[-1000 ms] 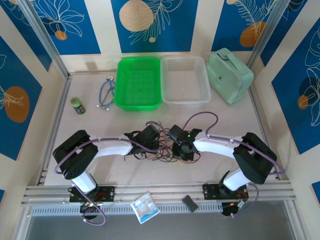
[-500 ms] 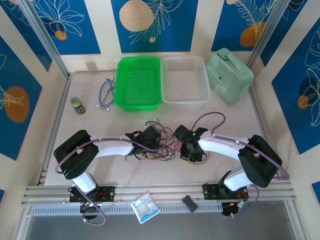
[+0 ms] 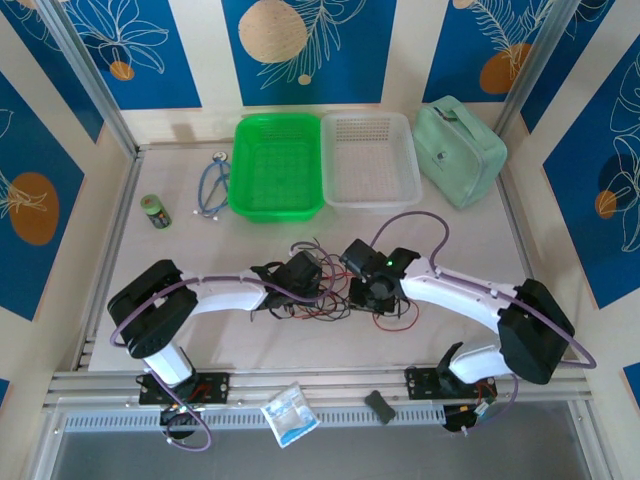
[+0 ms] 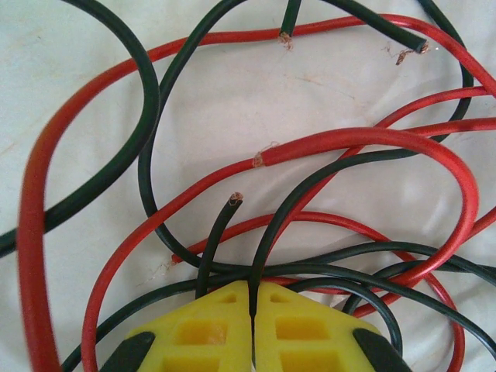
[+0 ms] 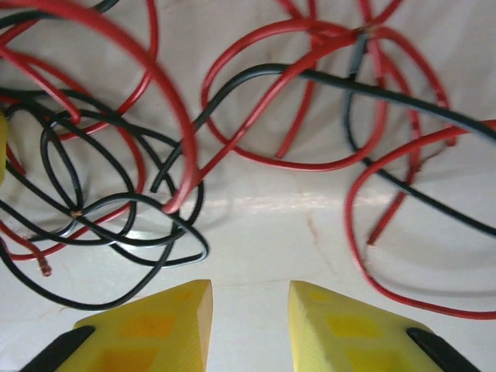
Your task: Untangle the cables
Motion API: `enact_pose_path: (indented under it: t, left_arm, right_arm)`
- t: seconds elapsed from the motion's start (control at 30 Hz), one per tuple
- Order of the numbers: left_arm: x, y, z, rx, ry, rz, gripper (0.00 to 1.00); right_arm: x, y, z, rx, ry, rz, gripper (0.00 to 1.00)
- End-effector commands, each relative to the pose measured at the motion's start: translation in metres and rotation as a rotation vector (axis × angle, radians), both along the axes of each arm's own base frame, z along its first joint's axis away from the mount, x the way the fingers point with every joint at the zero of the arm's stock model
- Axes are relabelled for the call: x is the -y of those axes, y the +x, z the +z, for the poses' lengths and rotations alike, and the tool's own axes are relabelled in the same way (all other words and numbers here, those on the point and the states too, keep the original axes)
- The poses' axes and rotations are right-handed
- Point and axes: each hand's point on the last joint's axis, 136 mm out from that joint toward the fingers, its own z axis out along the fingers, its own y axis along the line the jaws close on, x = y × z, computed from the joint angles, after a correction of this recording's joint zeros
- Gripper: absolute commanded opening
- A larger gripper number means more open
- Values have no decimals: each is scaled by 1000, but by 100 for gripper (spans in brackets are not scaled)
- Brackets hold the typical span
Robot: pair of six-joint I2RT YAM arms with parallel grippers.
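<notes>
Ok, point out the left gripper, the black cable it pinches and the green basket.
left gripper (image 4: pixel 252 298): left wrist view, seam between fingertips.
black cable (image 4: pixel 262 244): left wrist view, stretch above the gripper.
green basket (image 3: pixel 277 165): top view, bare floor.

The cables (image 3: pixel 322 297) lie heaped on the table (image 3: pixel 250 240) near its middle, between the left gripper (image 4: pixel 252 288) and the right gripper (image 5: pixel 249 287); behind them two trays stand side by side, the left tray (image 3: pixel 277 212) touching the right tray (image 3: pixel 370 203); a case (image 3: pixel 458 150) lies just right of the trays; a stethoscope (image 3: pixel 212 190) lies just left of them; a jar (image 3: pixel 155 211) stands farther left; a packet (image 3: pixel 290 413) lies before the table.
</notes>
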Motion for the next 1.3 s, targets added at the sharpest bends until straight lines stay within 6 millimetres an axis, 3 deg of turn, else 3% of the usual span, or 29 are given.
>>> enact_pose_path:
  t: [0.0, 0.3, 0.67, 0.83, 1.03, 1.27]
  left_arm:
    - [-32, -8, -24, -49, 144, 33, 7]
    - [-31, -8, -23, -46, 140, 32, 6]
    - [-32, -8, -23, -44, 140, 27, 6]
    - [-36, -10, -22, -41, 139, 30, 6]
    - [-51, -9, -22, -45, 120, 65, 6]
    - [-44, 3, -14, -31, 42, 75, 8]
  right_arm:
    - [-13, -7, -10, -54, 3, 28, 31]
    - [-31, -2, -27, -80, -16, 55, 30]
    - [-24, 0, -55, -122, -64, 15, 24]
    - [-10, 2, -68, -139, -90, -48, 13]
    - [11, 6, -65, -152, -138, -106, 6]
    - [57, 7, -58, -146, -233, -186, 5]
